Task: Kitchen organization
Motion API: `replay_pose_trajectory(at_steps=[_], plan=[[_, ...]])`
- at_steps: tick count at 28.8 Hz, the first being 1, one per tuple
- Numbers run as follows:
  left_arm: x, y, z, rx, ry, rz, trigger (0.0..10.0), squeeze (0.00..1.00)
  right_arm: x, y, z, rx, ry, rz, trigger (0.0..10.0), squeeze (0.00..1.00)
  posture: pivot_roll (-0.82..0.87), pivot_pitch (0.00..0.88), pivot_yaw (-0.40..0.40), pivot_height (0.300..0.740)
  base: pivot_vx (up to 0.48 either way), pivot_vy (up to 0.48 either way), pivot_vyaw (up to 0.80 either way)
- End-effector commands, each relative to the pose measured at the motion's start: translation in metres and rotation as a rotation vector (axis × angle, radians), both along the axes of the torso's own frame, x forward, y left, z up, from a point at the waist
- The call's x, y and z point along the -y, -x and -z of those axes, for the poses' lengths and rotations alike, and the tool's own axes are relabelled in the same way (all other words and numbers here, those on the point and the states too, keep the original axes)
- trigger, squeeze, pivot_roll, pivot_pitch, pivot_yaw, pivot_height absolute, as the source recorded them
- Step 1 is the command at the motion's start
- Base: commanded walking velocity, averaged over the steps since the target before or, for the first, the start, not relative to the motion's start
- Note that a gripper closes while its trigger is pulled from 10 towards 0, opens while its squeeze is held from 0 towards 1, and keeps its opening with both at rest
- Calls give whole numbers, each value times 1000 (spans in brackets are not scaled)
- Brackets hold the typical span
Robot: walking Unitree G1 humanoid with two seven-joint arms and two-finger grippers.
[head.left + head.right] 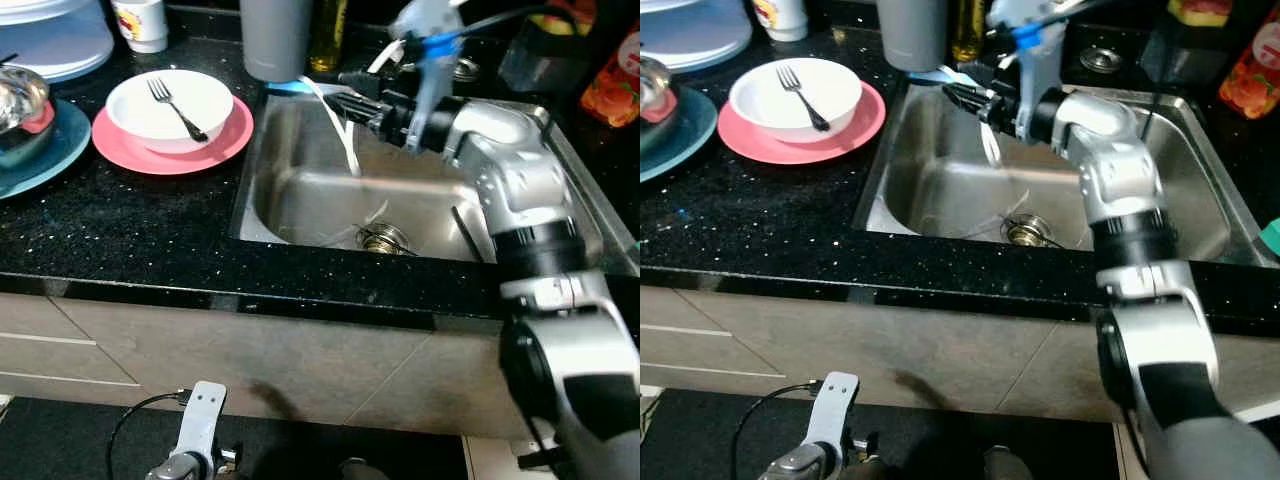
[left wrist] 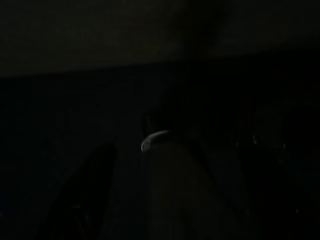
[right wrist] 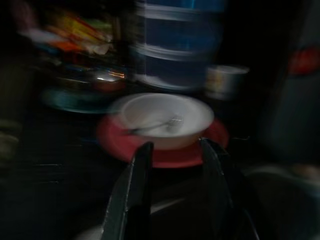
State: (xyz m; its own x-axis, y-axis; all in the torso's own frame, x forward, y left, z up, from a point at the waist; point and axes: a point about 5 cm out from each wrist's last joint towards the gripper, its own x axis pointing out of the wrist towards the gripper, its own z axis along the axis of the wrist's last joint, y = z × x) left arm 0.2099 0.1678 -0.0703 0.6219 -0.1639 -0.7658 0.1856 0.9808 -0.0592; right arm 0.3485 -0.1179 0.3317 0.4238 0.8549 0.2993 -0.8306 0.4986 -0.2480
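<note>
A white bowl (image 1: 165,100) with a fork (image 1: 178,108) lying in it sits on a pink plate (image 1: 125,150), on the black counter left of the steel sink (image 1: 300,195). My right arm reaches across the sink's back edge. Its gripper (image 1: 338,90) points left towards the bowl, about a hand's width short of the plate. The right wrist view is blurred but shows both fingers (image 3: 136,190) apart with nothing between them, and beyond them the bowl (image 3: 165,117). My left arm (image 1: 197,430) hangs idle below the counter front, and its wrist view is almost black.
A grey tumbler (image 1: 275,35) stands at the sink's back left corner. A steel bowl on a teal plate (image 1: 40,150) is at the far left, with a white cup (image 1: 140,22) and a clear container (image 1: 50,40) behind. An orange bottle (image 1: 615,80) stands at the back right. A thin white streak (image 1: 347,145) runs down into the sink.
</note>
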Motion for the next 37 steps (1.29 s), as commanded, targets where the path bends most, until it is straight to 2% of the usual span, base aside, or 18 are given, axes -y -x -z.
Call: replay_pose_trajectory(at_steps=[1,4,6,9,13,14,15,17,19,20,22,23,27,37], plan=[[0,7,4,-27,13,-4,10000,0,-5,30,0,-6,-105,-252,10000,0,20,171,-33,740,0,0,0],[-1,6,4,-26,15,-3,10000,0,-14,56,13,-11,-104,-421,10000,0,21,169,-28,740,0,0,0],[-2,6,3,-26,14,-3,10000,0,-20,61,17,-21,-112,-429,10000,0,20,168,-27,740,0,0,0],[-3,6,3,-28,9,0,10000,0,-40,59,24,-53,-128,-352,10000,0,17,164,-25,740,0,0,0],[-3,5,3,-29,6,2,10000,0,-72,57,15,-61,-204,-300,10000,0,22,162,-25,740,0,0,0],[-3,5,3,-29,6,2,10000,0,-72,57,15,-61,-204,-300,10000,0,22,162,-25,740,0,0,0],[-3,5,3,-28,5,3,10000,0,-84,51,12,-71,-208,-223,10000,0,23,156,-29,740,0,0,800],[-2,4,3,-28,5,2,10000,0,-89,47,11,-80,-206,-176,10000,0,26,155,-33,740,0,0,800],[-2,4,2,-28,5,2,10000,0,-90,46,10,-83,-210,-167,10000,0,27,155,-33,740,0,0,800],[-2,4,2,-28,5,2,10000,0,-89,42,9,-74,-198,-109,10000,0,28,153,-38,740,0,0,794],[-1,4,3,-28,6,2,10000,0,-89,40,9,-62,-185,-80,10000,0,28,152,-39,740,0,0,794],[-1,4,3,-29,6,1,10000,0,-90,36,9,-12,-113,2,10000,0,25,148,-40,740,0,0,794],[-1,5,3,-31,5,4,10000,0,-94,33,11,68,3,78,10000,0,24,145,-41,740,0,0,794],[-1,6,3,-34,4,10,10000,0,-101,19,15,249,176,282,10000,0,29,134,-43,740,0,0,709]])
